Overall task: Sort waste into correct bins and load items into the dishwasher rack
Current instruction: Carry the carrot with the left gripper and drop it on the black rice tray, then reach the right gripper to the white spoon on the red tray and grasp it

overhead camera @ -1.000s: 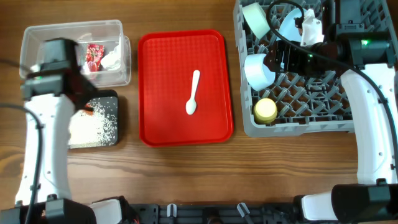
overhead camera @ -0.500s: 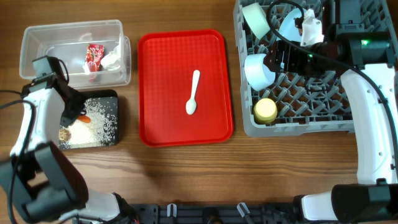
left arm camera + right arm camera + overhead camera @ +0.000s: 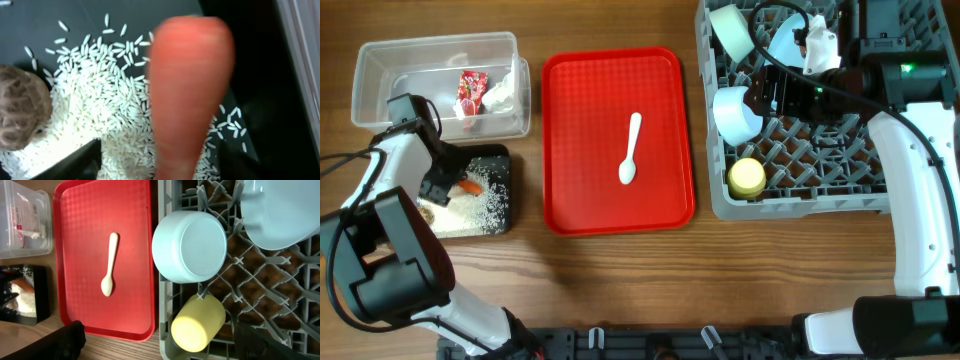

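Observation:
My left gripper (image 3: 444,186) hangs low over the black tray (image 3: 506,157), jaws open. The orange carrot (image 3: 190,90) shows blurred between its fingertips (image 3: 75,160) with white rice (image 3: 100,100) visible on both sides of it; overhead the carrot (image 3: 470,185) lies on the tray beside the rice (image 3: 480,205) and the brown lump (image 3: 20,115). The clear tub (image 3: 380,70) holds the red wrapper (image 3: 470,88) and the tissue (image 3: 500,95). The white spoon (image 3: 631,148) lies on the red tray (image 3: 580,200). My right gripper (image 3: 165,342) stands open and empty over the dishwasher rack (image 3: 820,190).
The rack holds two pale bowls (image 3: 735,112) (image 3: 730,28), the pale-blue plate (image 3: 785,45) and the yellow cup (image 3: 747,178). The right arm stretches over the rack's right side. Bare wood lies along the table's front edge.
The left gripper has opened over the black tray and let go of the carrot, which now sits a little right of the jaws. The right arm has not moved.

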{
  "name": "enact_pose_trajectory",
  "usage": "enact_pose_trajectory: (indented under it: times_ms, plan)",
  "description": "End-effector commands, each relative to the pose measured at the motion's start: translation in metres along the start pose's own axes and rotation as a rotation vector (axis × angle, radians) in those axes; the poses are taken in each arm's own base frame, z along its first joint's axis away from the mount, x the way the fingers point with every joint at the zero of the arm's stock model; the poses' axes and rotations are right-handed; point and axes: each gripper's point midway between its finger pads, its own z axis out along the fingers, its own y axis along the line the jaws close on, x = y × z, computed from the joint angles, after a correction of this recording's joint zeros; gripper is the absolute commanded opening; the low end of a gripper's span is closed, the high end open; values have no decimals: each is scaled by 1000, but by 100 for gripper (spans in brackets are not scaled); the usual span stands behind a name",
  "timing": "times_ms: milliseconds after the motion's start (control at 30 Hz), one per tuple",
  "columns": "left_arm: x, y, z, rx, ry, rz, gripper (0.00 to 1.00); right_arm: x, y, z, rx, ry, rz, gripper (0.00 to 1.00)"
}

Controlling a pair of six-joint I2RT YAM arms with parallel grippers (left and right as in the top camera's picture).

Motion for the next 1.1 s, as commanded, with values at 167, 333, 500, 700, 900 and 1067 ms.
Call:
enact_pose_trajectory:
  times_ms: [167,333,500,700,900,1067]
  plan:
    - [-7,-12,-43,94,-9,85,79,-5,6,-12,-17,-39,-33,97]
    - [7,-47,-114,361,7,343,76,-8,6,-12,-19,-50,-36,97]
    - [46,-78,-181,549,-74,564,77,-7,16,-12,-74,-48,-41,97]
    - [93,-99,-198,603,-60,718,81,-2,46,-8,-145,-34,-101,97]
    - [142,-114,-199,613,-16,884,80,-3,76,-2,-179,-52,-120,97]
    - [138,-118,-201,628,-17,825,81,5,97,20,-146,-30,-36,93]
